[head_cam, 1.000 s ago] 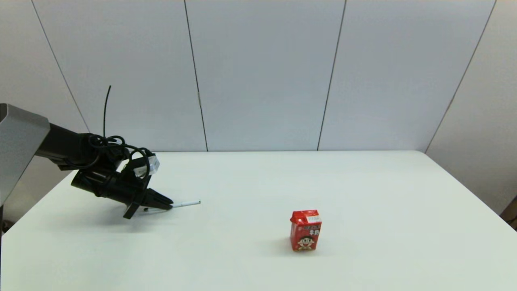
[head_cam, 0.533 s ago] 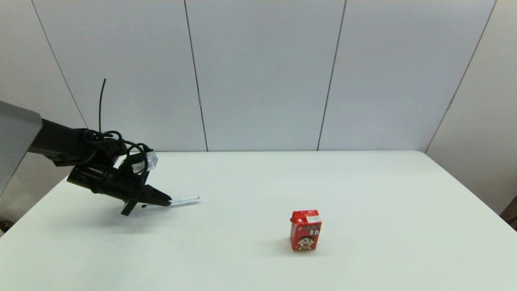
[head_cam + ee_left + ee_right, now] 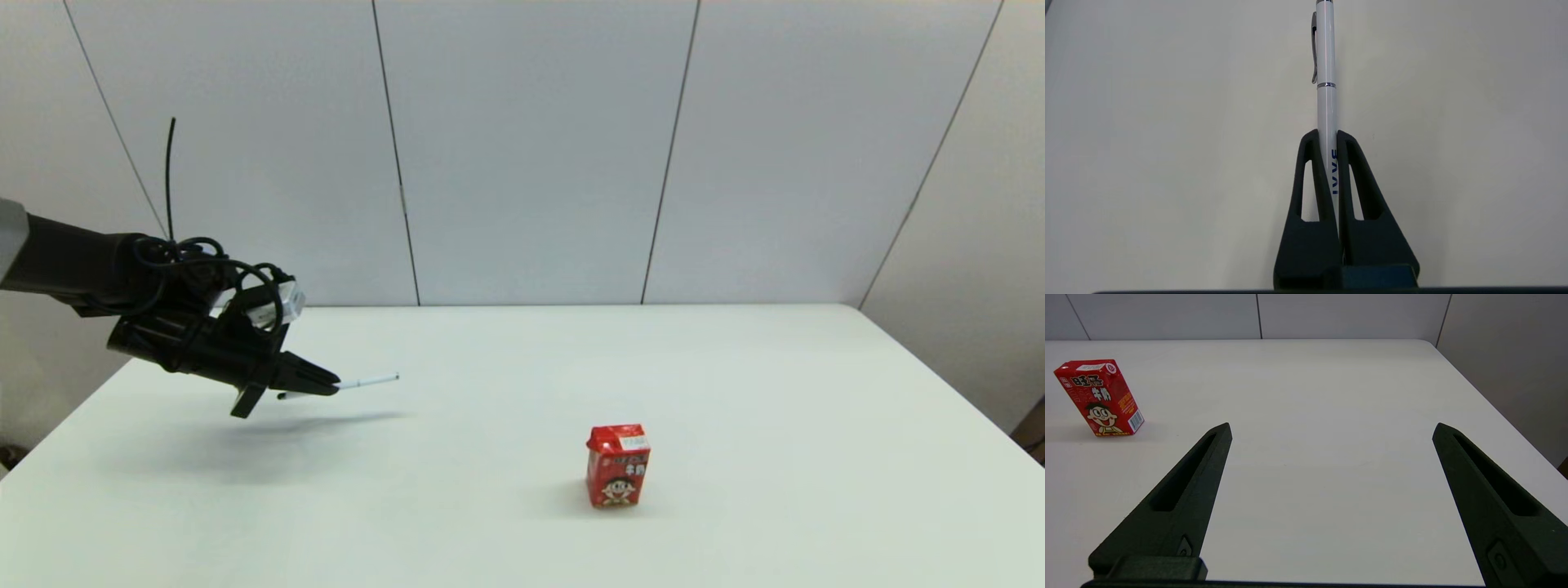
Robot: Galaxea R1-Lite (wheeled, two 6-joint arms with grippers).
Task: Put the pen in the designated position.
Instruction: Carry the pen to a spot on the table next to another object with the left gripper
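- Since the earlier frames our left gripper [image 3: 326,385] has risen, clamped on the pen [image 3: 367,381], now above the tabletop [image 3: 735,367] at left of frame.
- We judge carrying comes next; right gripper [image 3: 1331,428] waits open.

Laboratory test cell: a bare white table [image 3: 735,367] stands against plain grey wall panels [image 3: 531,147] with dark seams. A red carton [image 3: 618,465] is the only furnishing-free prop standing there.

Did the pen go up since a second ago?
Yes. The pen, held in the left gripper, has risen off the table; its shadow now lies apart below it, while the carton hasn't moved.
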